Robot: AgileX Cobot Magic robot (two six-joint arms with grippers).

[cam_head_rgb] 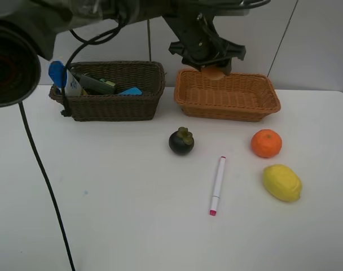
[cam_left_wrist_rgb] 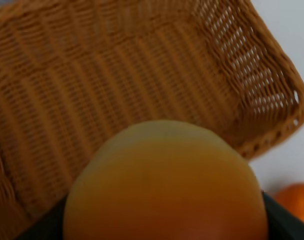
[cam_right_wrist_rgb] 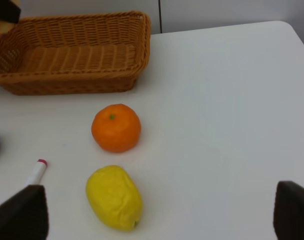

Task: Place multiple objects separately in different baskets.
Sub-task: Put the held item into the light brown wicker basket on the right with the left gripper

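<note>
Overhead, the left hand point(cam_head_rgb: 212, 63), closed partway, grips the red-orange fruit point(cam_head_rgb: 213, 73) above the light orange-tan basket point(cam_head_rgb: 228, 110). The dark brown basket point(cam_head_rgb: 112, 107) holds the white bottle with blue cap point(cam_head_rgb: 70, 83), the dark grey-green box bottle point(cam_head_rgb: 98, 84) and a flat blue piece point(cam_head_rgb: 130, 91). The right hand point(cam_right_wrist_rgb: 159, 212) gapes wide, holding nothing, above the desk point(cam_head_rgb: 104, 197), where the orange point(cam_right_wrist_rgb: 116, 127), lemon point(cam_right_wrist_rgb: 114, 196), mangosteen point(cam_head_rgb: 181, 141) and marker point(cam_head_rgb: 217, 185) lie outside both baskets.

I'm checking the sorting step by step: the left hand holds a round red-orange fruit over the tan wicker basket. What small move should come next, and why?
Probably lower slightly and open the left hand: the round red-orange fruit hangs over the light orange-tan wicker basket, which shows nothing else inside.
</note>
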